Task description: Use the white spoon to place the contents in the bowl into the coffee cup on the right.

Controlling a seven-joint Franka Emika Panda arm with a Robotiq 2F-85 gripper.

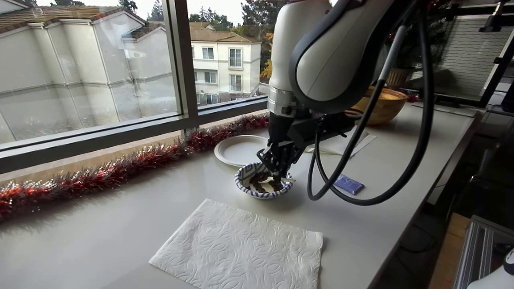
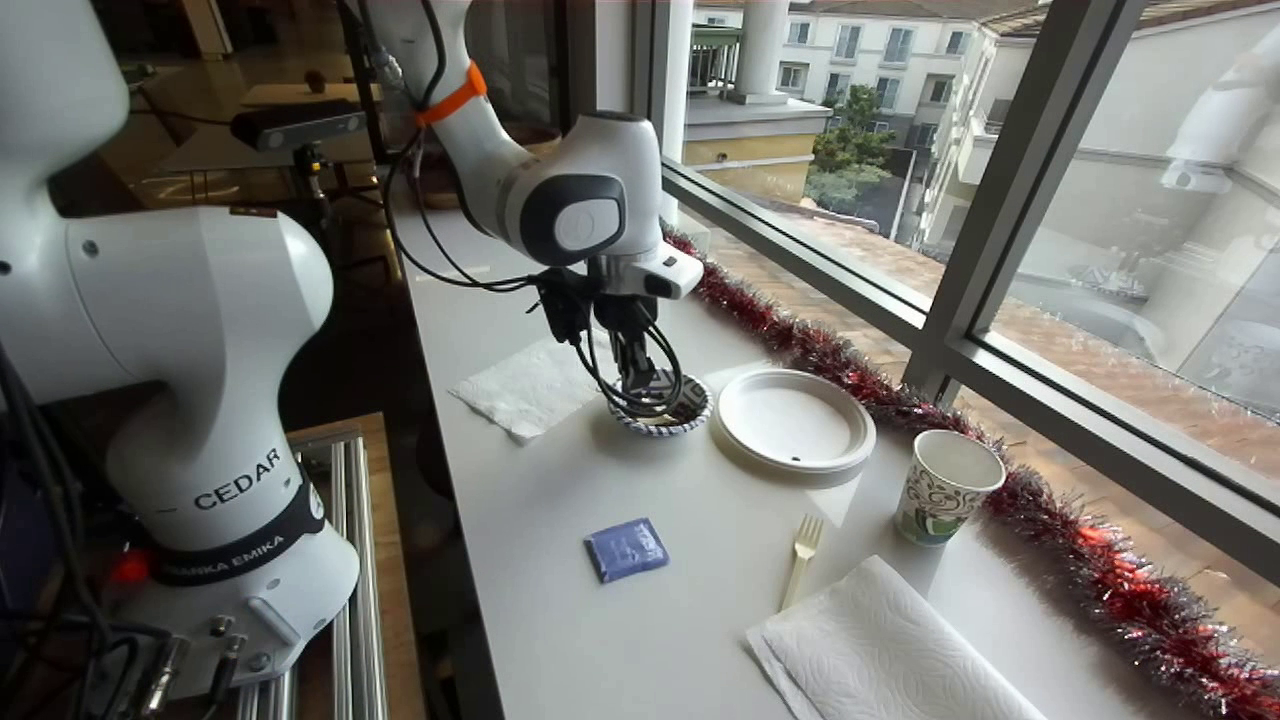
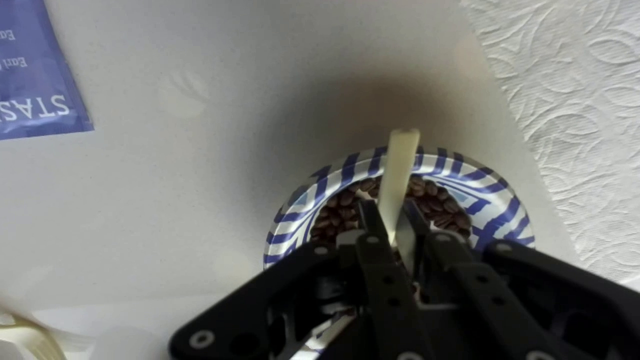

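Blue and white stripes ring the rim of the bowl [image 3: 492, 207], which stands upright on the pale table [image 2: 560, 480] with the contents [image 3: 442, 207], glossy brown beans, inside it. The gripper [image 3: 394, 220] points down into the bowl, its fingers [image 3: 371, 215] clamped on the pale handle of the white spoon [image 3: 398, 172]; the handle's end sticks out past the bowl's rim. White shows among the beans in an exterior view, but whether that is the spoon's head or the bottom of the bowl I cannot tell.

The coffee cup [image 2: 945, 490], patterned with dark and green swirls, stands upright well apart from the bowl. Between that cup and the bowl lies a white plate [image 2: 795, 415], just beside the bowl. A blue packet [image 2: 627, 549], lettered STASH in the wrist view, lies near the bowl; farther from it is a cream fork [image 2: 803, 545], its handle end at the edge of a folded napkin [image 2: 880, 650]. An embossed paper towel [image 1: 249, 245] lies near the bowl on the side away from the cup. Red and silver tinsel [image 1: 140, 164] runs beyond the plate from the bowl, and a tan wooden basin [image 1: 387, 105] sits well apart from the bowl.
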